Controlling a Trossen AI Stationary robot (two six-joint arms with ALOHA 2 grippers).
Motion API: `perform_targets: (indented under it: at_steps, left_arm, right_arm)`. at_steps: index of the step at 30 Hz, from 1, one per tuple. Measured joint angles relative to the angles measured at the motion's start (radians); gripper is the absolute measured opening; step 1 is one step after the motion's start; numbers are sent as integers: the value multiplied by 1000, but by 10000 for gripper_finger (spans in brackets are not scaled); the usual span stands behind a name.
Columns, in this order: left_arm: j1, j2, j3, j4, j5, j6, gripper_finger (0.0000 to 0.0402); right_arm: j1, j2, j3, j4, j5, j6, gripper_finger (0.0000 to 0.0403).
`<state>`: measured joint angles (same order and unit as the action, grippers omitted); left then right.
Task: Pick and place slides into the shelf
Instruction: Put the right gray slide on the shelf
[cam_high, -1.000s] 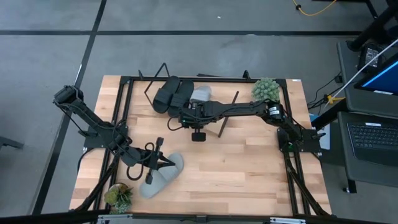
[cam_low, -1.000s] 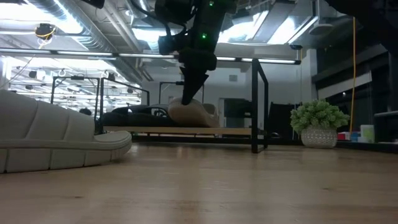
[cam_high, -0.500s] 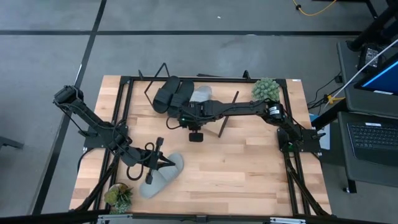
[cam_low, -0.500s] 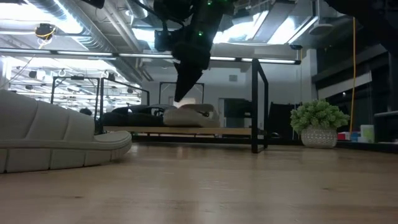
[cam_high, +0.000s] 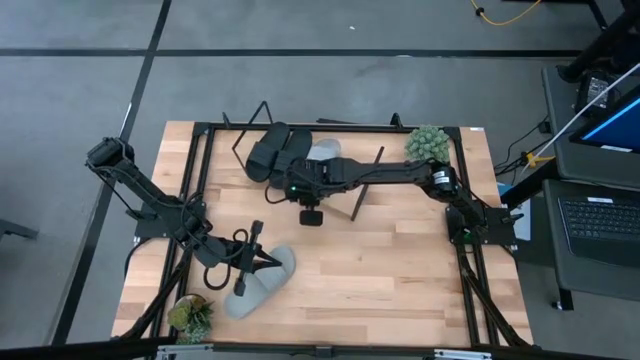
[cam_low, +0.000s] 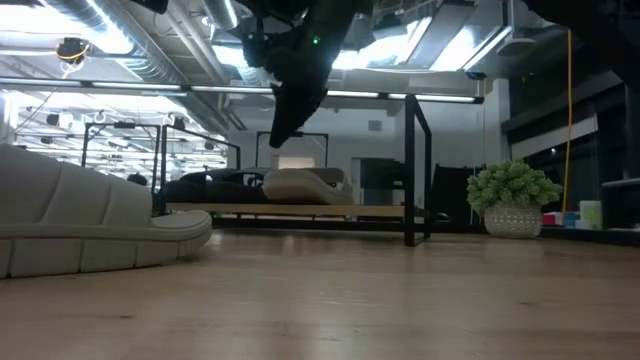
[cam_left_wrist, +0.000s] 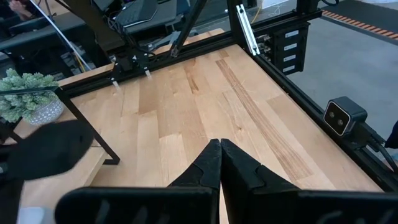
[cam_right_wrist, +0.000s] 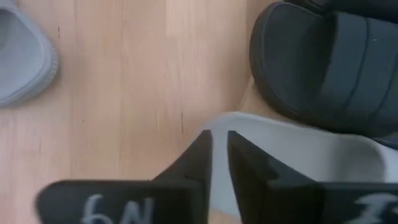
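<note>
Two black slides (cam_high: 272, 150) and one light grey slide (cam_high: 325, 152) lie flat on the shelf (cam_low: 300, 209) near the table's far edge. My right gripper (cam_high: 300, 185) hangs just above that grey slide (cam_right_wrist: 298, 155), its fingers a narrow gap apart and touching nothing. In the low view its tips (cam_low: 275, 140) stand clear above the grey slide (cam_low: 300, 185). The second grey slide (cam_high: 258, 283) rests sole-down on the table near the near-left corner. My left gripper (cam_left_wrist: 219, 149) is shut and waits over that slide's far end.
A potted plant (cam_high: 427, 143) stands at the far right beside the shelf, and another (cam_high: 190, 315) at the near-left corner. The shelf's black wire legs (cam_high: 368, 175) stick out toward the table's middle. Bare wood (cam_high: 380, 270) fills the middle and near right.
My right gripper has let go of the grey slide and risen, drifting a little toward the table's left. The slide, tilted under the fingers a second ago, now lies level on the shelf beside the black pair.
</note>
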<state>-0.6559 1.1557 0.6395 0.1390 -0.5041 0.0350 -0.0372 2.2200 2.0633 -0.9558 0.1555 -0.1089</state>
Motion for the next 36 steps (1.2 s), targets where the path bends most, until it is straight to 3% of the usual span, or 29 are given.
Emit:
perform_targets:
  at_steps: [3, 11, 22, 36]
  left_arm:
    - [0, 0, 0, 0, 0, 0, 0]
    - [0, 0, 0, 0, 0, 0, 0]
    - [0, 0, 0, 0, 0, 0, 0]
    - [0, 0, 0, -1, 0, -4, 0]
  right_arm:
    - [0, 0, 58, -71, 0, -1, 10]
    - [-2, -2, 91, -289, 1, 65, 4]
    - [-2, 0, -55, -219, -8, 80, 2]
    - [-4, 1, -101, -69, -46, 30, 1]
